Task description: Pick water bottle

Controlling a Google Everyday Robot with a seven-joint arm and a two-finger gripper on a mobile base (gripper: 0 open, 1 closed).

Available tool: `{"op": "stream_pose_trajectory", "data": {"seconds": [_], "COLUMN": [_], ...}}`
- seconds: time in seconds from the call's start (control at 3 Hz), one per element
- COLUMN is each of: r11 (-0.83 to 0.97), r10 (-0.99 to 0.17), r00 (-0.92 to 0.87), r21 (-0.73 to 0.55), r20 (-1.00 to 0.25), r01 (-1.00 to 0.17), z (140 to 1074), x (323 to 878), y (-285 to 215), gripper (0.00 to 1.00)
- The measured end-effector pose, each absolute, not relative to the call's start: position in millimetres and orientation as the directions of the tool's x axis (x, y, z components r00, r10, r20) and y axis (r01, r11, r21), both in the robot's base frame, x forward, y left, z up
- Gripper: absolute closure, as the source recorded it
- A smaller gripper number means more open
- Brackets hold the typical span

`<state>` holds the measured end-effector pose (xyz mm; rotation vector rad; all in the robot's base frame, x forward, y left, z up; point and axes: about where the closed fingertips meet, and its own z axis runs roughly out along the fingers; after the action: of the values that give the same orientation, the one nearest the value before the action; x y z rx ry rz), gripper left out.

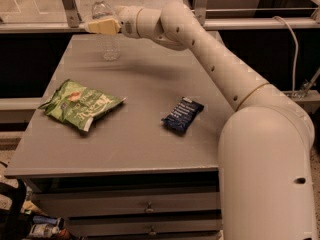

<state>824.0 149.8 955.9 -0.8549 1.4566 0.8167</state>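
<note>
The water bottle [110, 48] stands upright at the far left of the grey table [150, 149]; it is clear, with a white cap and a ribbed body. My gripper [100, 27] reaches in from the right on the long white arm [210, 59]. It sits at the height of the bottle's upper part and overlaps it there, hiding the label band. I cannot tell whether it is touching the bottle. The bottle's base rests on the table.
A green chip bag [80, 104] lies at the table's left. A dark blue snack packet [182, 115] lies right of centre. A metal railing [70, 6] runs behind the table. Drawers [145, 206] sit under the top. A cable [295, 59] hangs at the right.
</note>
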Motion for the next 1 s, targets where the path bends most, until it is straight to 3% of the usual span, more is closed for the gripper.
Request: {"op": "stream_pose_trajectory", "data": {"seconds": [0.67,1.0], "r11": [0.476,0.470], "r10": [-0.045,-0.045], "r00": [-0.032,-0.034], "r21": [0.007,0.009], "r20": [-0.998,-0.998], "r01": [-0.879,-0.882], "z": [954.5,953.5], "x": [822.6,821.5], "y": [156.3,161.0], "gripper": [0.66,0.98]}}
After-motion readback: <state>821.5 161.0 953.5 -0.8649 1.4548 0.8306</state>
